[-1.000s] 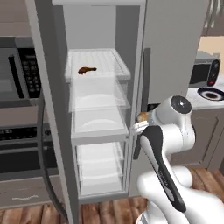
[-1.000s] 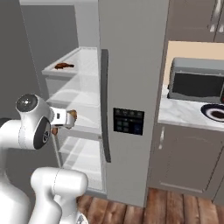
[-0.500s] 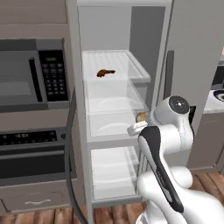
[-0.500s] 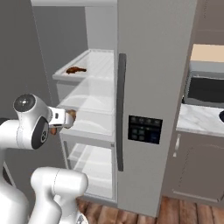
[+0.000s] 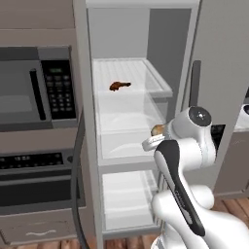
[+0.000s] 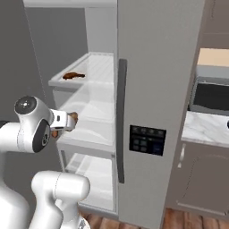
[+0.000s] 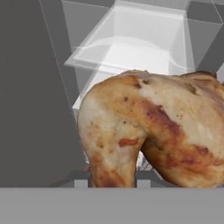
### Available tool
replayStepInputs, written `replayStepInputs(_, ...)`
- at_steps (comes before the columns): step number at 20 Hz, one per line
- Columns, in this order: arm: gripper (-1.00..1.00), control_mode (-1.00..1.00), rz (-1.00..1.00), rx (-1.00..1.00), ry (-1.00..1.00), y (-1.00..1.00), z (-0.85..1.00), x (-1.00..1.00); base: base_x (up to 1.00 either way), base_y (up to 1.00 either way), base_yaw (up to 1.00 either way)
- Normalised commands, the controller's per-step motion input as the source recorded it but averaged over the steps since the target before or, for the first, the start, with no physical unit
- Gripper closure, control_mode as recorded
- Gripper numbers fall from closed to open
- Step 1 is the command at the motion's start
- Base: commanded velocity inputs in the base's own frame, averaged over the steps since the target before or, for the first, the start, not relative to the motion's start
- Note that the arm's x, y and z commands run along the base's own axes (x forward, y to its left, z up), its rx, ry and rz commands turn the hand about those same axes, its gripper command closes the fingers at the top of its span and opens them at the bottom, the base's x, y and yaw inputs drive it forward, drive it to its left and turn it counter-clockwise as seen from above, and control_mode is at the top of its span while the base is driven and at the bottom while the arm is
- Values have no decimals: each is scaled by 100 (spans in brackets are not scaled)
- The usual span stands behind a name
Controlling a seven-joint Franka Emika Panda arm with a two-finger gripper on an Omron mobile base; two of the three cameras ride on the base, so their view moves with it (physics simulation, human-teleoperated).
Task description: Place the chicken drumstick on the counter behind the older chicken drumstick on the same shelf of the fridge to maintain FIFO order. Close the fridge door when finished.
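My gripper (image 5: 153, 135) is shut on the plump golden-tan chicken drumstick (image 5: 157, 129), held in front of the open fridge (image 5: 126, 121) at middle-shelf height. From the right, the chicken drumstick (image 6: 72, 117) sticks out of the gripper (image 6: 67, 123) toward the fridge interior. It looms large in the hand view, the chicken drumstick (image 7: 153, 140) covering the gripper (image 7: 112, 181). The slim dark older chicken drumstick (image 5: 119, 86) lies near the front of the upper shelf (image 5: 141, 73), above and left of my hand; the older chicken drumstick (image 6: 73, 75) also shows from the right.
The open fridge door (image 5: 81, 121) stands edge-on at the left, its dark handle (image 5: 78, 185) low. A built-in microwave (image 5: 34, 87) and oven lie beyond it. The closed door with dispenser panel (image 6: 147, 139) is at the right, then the marble counter (image 6: 203, 127).
The base has driven, so the whole scene has shifted and the fridge interior now sits more central. The gripper still holds the chicken drumstick at the same height.
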Motion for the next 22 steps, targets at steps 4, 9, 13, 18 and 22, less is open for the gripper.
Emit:
replayStepInputs(4,100,100,0,0,0,0,0,0,31,-13,4)
replayStepInputs(9,100,100,0,0,0,0,0,0,41,0,6)
replayStepInputs(13,100,100,0,0,0,0,0,0,36,-1,7)
replayStepInputs(18,100,100,0,0,0,0,0,0,31,0,6)
replayStepInputs(22,100,100,0,0,0,0,0,0,50,0,7)
